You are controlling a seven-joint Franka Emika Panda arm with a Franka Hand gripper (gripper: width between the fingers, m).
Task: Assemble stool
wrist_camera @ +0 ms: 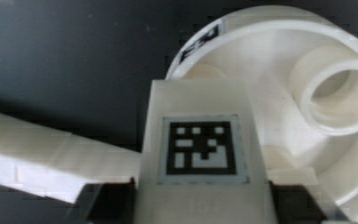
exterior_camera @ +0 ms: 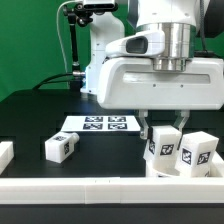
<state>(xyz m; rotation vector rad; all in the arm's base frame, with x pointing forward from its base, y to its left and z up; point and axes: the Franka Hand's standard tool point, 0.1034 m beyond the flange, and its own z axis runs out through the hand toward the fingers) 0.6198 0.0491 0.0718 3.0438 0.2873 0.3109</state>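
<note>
My gripper (exterior_camera: 161, 132) has come down over a white stool leg (exterior_camera: 160, 150) near the exterior view's right, one finger on each side of it. In the wrist view the dark fingers (wrist_camera: 115, 202) press against both sides of this leg (wrist_camera: 201, 120), whose square tag faces the camera; the gripper (wrist_camera: 202, 208) is shut on it. Just beyond the leg lies the round white seat (wrist_camera: 282, 60) with a round recess. A second tagged leg (exterior_camera: 196, 156) stands right beside the gripped one. A third leg (exterior_camera: 60, 147) lies apart toward the exterior view's left.
The marker board (exterior_camera: 100, 124) lies flat behind the legs. A long white rail (exterior_camera: 100, 190) runs along the front edge, and a white piece (exterior_camera: 5, 155) sits at the far left. A long white part (wrist_camera: 51, 145) lies beside the gripped leg in the wrist view.
</note>
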